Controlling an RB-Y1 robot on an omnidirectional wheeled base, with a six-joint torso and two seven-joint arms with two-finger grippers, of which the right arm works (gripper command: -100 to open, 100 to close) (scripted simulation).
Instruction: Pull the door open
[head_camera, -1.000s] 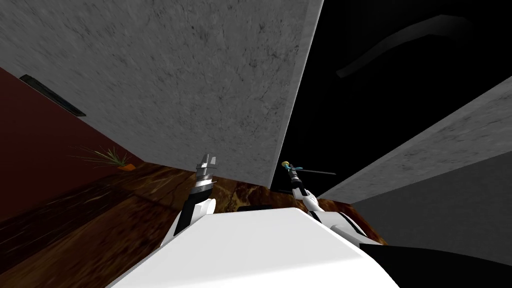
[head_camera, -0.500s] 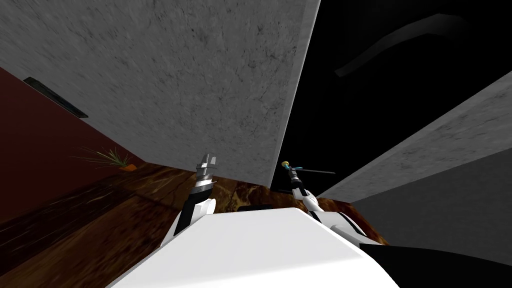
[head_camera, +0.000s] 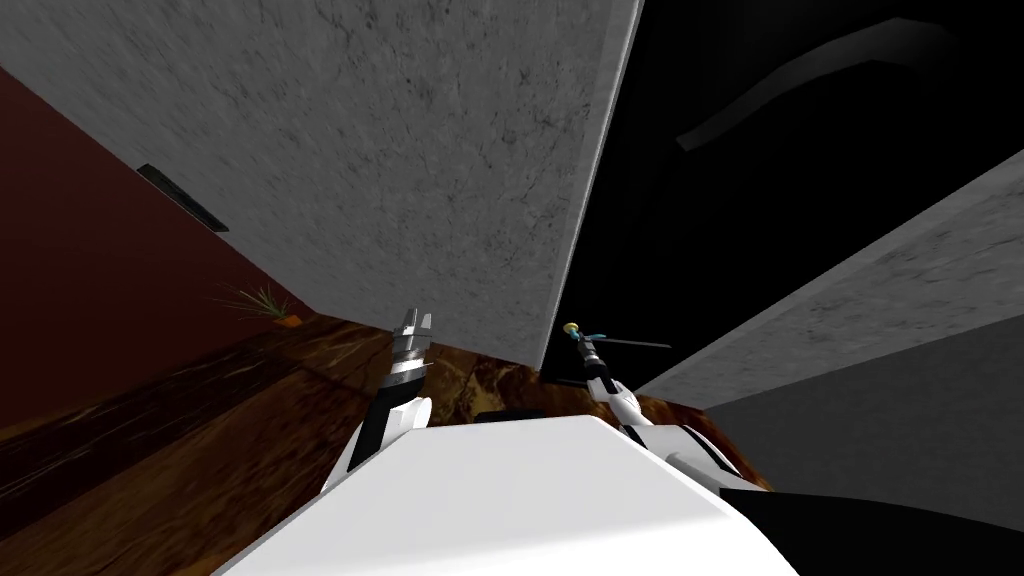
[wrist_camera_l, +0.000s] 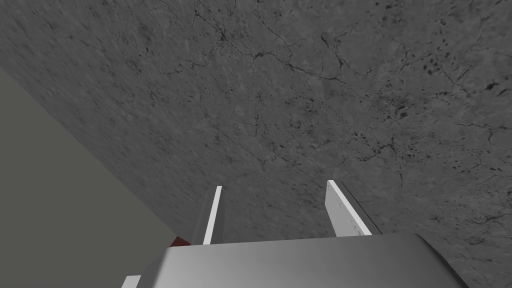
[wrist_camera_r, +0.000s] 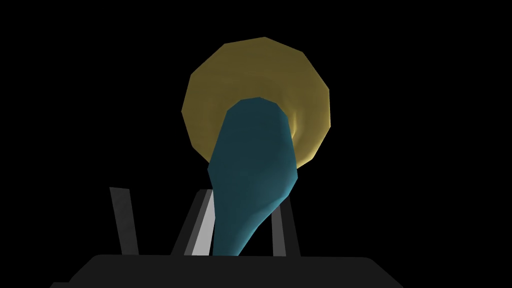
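The thin grey fingers of the right gripper were clamped on the narrow end of a teal, lever-shaped door handle, one blade pressed to each side. Behind the handle's broad end a dull yellow round plate was seen, and both were set against a black area, from which the door panel could not be told apart. In the head view the handle was placed just beside the vertical edge of a large grey, stone-like wall slab, low and near the glossy brown wooden floor. The left gripper was held with its blades apart and nothing between them, pointed at the same cracked grey surface. Further to the left, a dark red wall with a dark slot-shaped vent was seen, and a small spiky plant in an orange pot stood at its foot.
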